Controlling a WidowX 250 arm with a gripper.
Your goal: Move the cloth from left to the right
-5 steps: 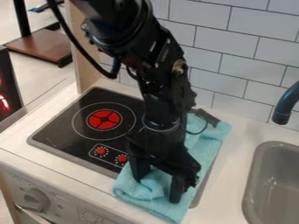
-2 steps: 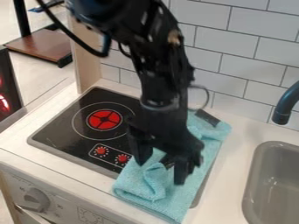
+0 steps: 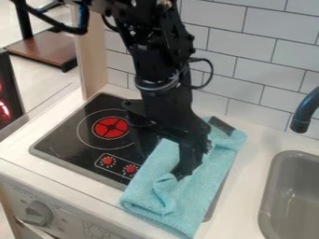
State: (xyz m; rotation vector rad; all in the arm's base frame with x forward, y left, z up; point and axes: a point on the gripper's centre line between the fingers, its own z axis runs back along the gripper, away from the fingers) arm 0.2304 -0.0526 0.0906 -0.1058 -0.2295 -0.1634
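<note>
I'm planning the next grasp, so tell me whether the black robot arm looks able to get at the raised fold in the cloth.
Probably yes: the tool hangs open by the raised fold of the turquoise cloth, and nothing lies on top of that fold.

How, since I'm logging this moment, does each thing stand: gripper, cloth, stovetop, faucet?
Gripper: open, not closed on the cloth
Cloth: loosely folded, rumpled near the front, lying over the stovetop's right edge
Stovetop: partly covered by the cloth
Faucet: no water seen running
</note>
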